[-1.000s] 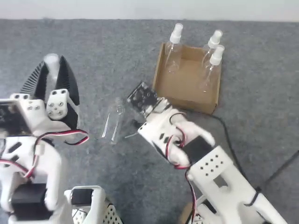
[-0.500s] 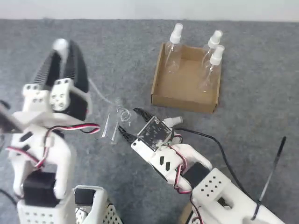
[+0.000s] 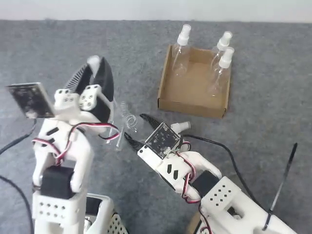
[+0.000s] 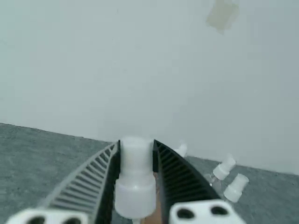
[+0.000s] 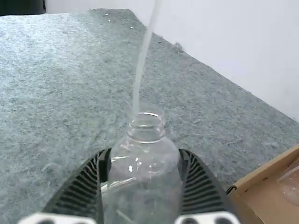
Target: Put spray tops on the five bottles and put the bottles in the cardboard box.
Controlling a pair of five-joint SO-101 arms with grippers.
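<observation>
My left gripper is shut on a white spray top, raised above the carpet. The top's thin dip tube hangs down to the open neck of a clear bottle. My right gripper is shut on that bottle, whose neck points away past the fingertips. A second clear bottle lies on the carpet, partly hidden by the left arm. Three capped bottles stand in the cardboard box.
A loose spray top lies on the carpet beside the right arm, just in front of the box. A black cable runs along the right side. Grey carpet stretches open to the far left and far right.
The left arm has swung right, carrying the spray top over to the held bottle. The right arm drew back from the box a second ago and has since stayed put.
</observation>
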